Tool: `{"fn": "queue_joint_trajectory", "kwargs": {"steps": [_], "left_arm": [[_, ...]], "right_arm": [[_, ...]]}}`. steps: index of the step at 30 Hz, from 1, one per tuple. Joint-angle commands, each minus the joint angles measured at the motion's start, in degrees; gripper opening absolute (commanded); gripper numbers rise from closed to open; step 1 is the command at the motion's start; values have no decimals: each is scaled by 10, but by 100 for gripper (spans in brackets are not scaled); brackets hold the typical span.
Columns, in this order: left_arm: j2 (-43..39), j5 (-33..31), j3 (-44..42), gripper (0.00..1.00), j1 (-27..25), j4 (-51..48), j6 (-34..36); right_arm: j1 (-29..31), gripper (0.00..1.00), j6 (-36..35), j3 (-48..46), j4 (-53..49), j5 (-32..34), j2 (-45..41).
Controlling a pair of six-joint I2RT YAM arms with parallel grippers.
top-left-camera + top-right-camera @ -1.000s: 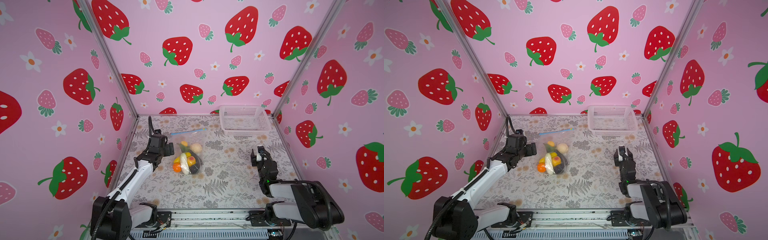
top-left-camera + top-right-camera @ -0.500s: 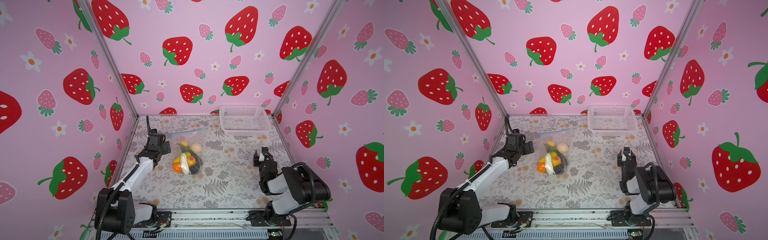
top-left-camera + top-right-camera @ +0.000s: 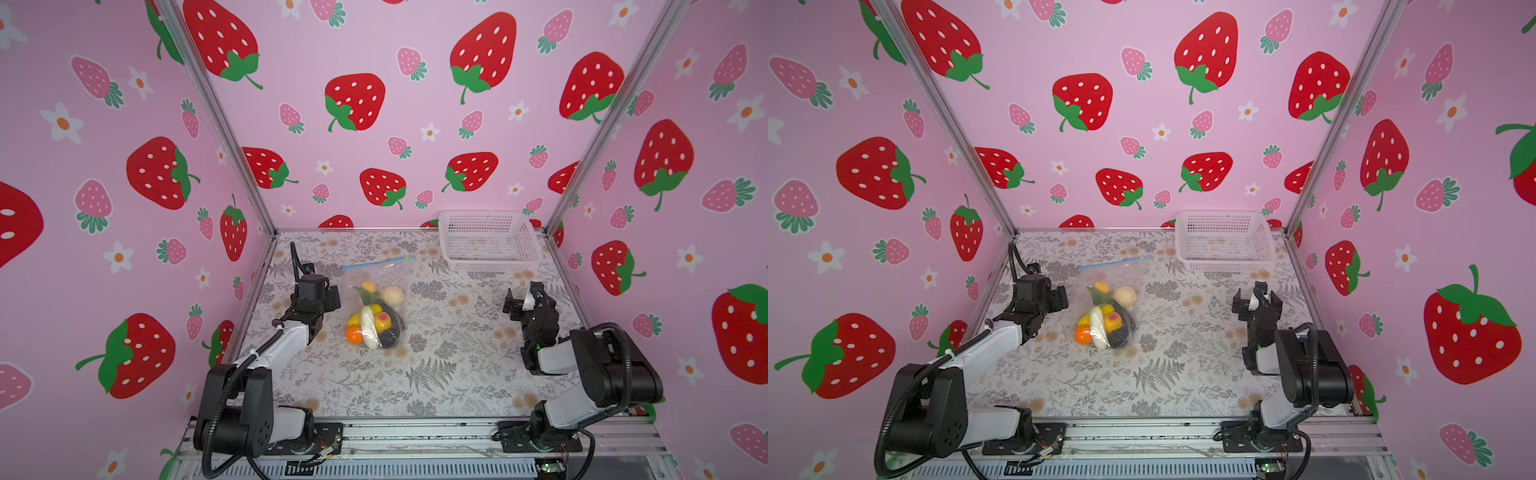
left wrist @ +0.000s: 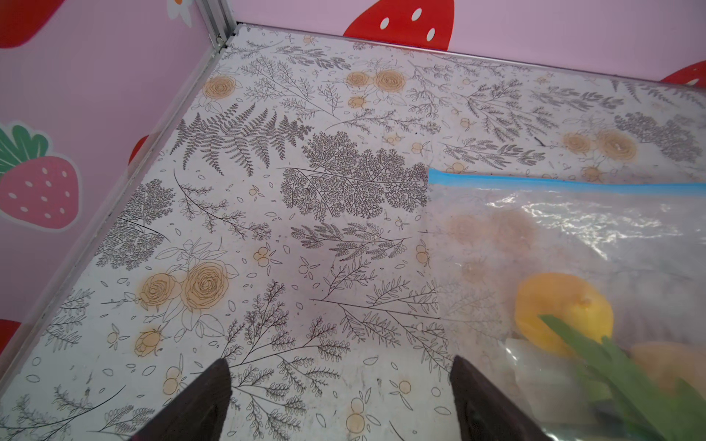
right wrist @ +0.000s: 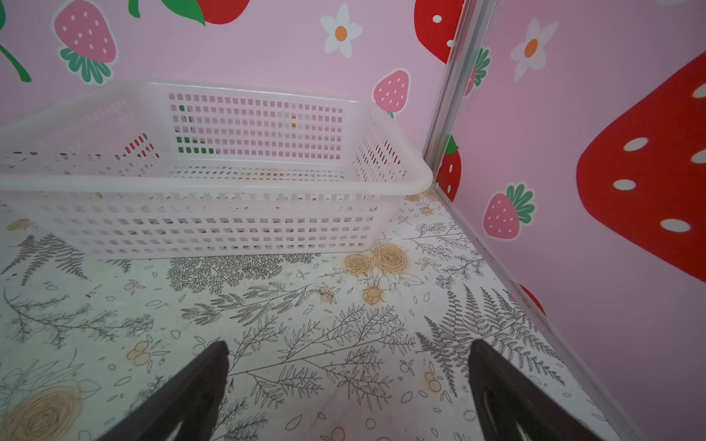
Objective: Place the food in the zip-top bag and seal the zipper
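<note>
Both grippers look idle to me, can someone sanity check? The left gripper (image 4: 340, 361) has its fingers spread wide with nothing between them, just the floral table (image 4: 267, 229) underneath. The right gripper (image 5: 349, 343) is the same deal: spread, nothing in it.
— mossy_k

Yep, agree. The zip-top bag (image 3: 374, 274) lies flat just beside the left gripper, on the side facing the other arm. On the left wrist cam one finger (image 4: 485, 404) sits right at the bag's edge. Can't tell if it actually touches the plastic.
— tinbot

And the food (image 3: 374, 320)?
— mossy_k

All inside the bag. The orange (image 3: 354, 334), radish (image 3: 368, 330), peach (image 3: 383, 321) and avocado (image 3: 390, 337) are bunched at the closed end, level with the left wrist. The lemon (image 3: 368, 286) and garlic (image 3: 392, 296) sit nearer the mouth, close beside the left fingertips. The zipper (image 3: 374, 264) (image 3: 1112, 263) runs crosswise out ahead of those fingertips, with its slider (image 3: 409, 258) at the end farthest from that gripper. In both top views the strip reads as one thin flat line. Whether it's pressed shut all the way, I can't tell.
— tinbot

And the right side?
— mossy_k

The right gripper is well apart from the bag. The white mesh basket (image 5: 214, 225) stands straight ahead of its fingertips, tucked near the corner.
— tinbot
</note>
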Motion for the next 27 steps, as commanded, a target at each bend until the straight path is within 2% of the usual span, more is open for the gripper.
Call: {"fn": "queue_joint_trajectory", "kwargs": {"steps": [1,5,8,13,18,23,27], "left_arm": [[33,22,26,90,15,54,17],[60,66,52,88,33,47,48],[53,75,29,89,38,94,71],[40,127,-14,89,58,154,89],[57,119,-84,90,62,268,79],[92,97,-115,92,60,346,71],[106,119,-124,95,57,371,86]], "right_arm": [[-2,99,1,15,-11,-23,3],[-2,99,1,15,-10,-23,3],[-2,99,1,14,-10,-23,2],[-1,99,0,11,-4,-23,0],[-1,99,-1,11,-4,-24,1],[-1,99,-1,11,-5,-23,1],[0,99,-2,12,-5,-22,1]]}}
